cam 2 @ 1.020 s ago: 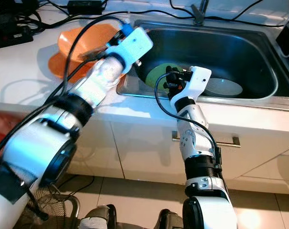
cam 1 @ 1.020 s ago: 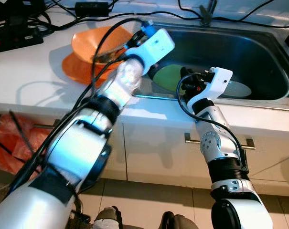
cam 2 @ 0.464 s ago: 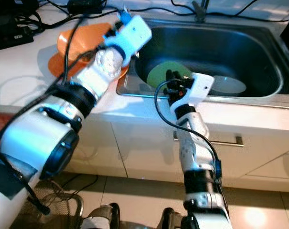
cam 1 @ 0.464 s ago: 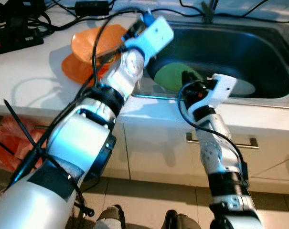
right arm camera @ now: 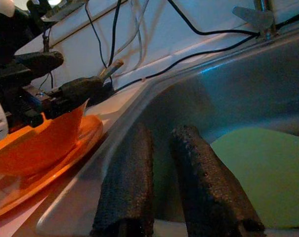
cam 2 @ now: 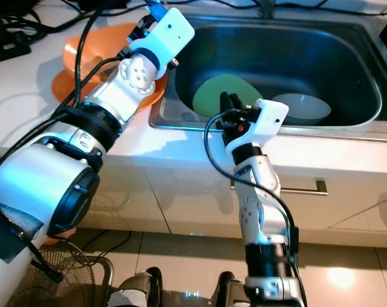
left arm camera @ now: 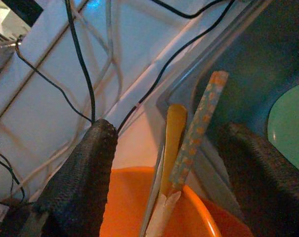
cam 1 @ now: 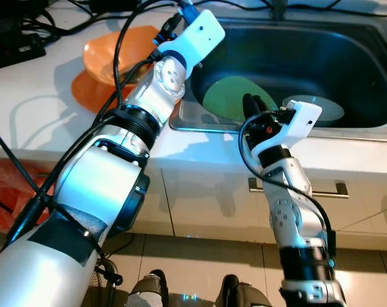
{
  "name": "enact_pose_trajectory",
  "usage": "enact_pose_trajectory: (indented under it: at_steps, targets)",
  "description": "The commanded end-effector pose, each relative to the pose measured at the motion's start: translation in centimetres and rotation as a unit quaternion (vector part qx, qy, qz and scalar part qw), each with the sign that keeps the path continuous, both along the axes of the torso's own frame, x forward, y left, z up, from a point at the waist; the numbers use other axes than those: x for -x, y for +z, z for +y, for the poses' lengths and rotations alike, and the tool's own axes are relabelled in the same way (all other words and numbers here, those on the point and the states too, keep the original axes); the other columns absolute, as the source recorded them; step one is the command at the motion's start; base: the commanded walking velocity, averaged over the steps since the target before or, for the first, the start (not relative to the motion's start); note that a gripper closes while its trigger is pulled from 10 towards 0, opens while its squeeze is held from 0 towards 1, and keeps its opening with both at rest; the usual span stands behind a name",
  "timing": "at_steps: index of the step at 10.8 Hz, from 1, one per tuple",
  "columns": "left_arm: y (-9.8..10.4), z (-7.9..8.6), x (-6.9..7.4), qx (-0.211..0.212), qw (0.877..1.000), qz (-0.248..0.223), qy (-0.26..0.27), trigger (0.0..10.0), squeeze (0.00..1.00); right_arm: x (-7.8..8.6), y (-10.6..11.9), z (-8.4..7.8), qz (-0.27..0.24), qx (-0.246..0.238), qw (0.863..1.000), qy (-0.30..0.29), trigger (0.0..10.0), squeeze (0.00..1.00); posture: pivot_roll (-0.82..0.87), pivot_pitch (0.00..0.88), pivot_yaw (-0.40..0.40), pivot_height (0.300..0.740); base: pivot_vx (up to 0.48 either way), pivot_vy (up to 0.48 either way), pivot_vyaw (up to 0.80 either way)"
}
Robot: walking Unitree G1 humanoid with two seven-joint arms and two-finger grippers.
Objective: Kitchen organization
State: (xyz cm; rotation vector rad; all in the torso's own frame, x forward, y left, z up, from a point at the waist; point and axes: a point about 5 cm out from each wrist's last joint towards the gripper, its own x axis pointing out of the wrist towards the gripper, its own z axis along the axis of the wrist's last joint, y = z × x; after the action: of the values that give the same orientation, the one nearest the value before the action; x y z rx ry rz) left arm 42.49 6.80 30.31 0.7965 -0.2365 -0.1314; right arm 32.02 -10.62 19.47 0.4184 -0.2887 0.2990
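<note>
An orange bowl (cam 1: pixel 113 54) rests on an orange plate (cam 1: pixel 84 93) on the white counter, left of the steel sink (cam 1: pixel 295 51). In the bowl lie a yellow spoon (left arm camera: pixel 171 143) and a patterned utensil handle (left arm camera: pixel 198 128). My left gripper (left arm camera: pixel 174 168) hovers open over the bowl, its fingers (left arm camera: pixel 85 182) spread to either side of the utensils without touching them. A green plate (cam 1: pixel 228 102) and a grey bowl (cam 2: pixel 302 107) lie in the sink. My right gripper (cam 1: pixel 252 105) is at the sink's front rim by the green plate, shut with nothing held.
Black cables and a power strip (cam 1: pixel 14 45) lie on the counter behind the orange bowl. A faucet (cam 2: pixel 265 7) stands at the sink's back edge. Below the counter are white cabinet fronts with a metal handle (cam 1: pixel 337 188).
The whole view has shifted, so the camera moved. My right gripper has come slightly nearer the sink's front rim. The left gripper stays over the orange bowl.
</note>
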Motion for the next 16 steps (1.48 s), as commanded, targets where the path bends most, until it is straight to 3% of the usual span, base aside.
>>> enact_pose_trajectory:
  at_steps: [1,6,10,12,16]
  targets:
    - [0.6,0.3,-0.1,0.002,1.0,-0.006,0.012,10.0,0.0,0.4,-2.6,0.1,0.065,-0.01,0.998,0.001,10.0,0.0,0.02,0.288,0.032,0.74,0.0,0.0,0.0]
    - [-0.1,0.6,-0.1,0.003,1.0,0.007,0.015,10.0,0.0,1.4,-1.2,-0.2,0.046,-0.017,0.999,-0.007,10.0,0.0,0.0,0.315,0.046,0.74,0.0,0.0,0.0]
    - [-0.2,0.5,-0.1,0.003,1.0,0.011,0.01,10.0,0.0,0.4,1.8,-2.5,0.006,0.01,0.999,-0.038,10.0,0.0,0.0,0.306,0.03,0.74,0.0,0.0,0.0]
    - [1.9,0.6,-0.1,0.02,1.0,-0.015,0.008,10.0,0.0,0.0,2.1,-2.4,0.003,0.009,0.999,-0.035,10.0,0.0,0.02,0.287,0.025,0.74,0.0,0.0,0.0]
    - [3.5,1.0,0.0,0.006,0.998,-0.051,0.033,10.0,0.0,-0.1,1.9,-2.2,0.009,0.003,1.0,-0.029,10.0,0.0,0.01,0.275,0.022,0.74,0.0,0.0,0.0]
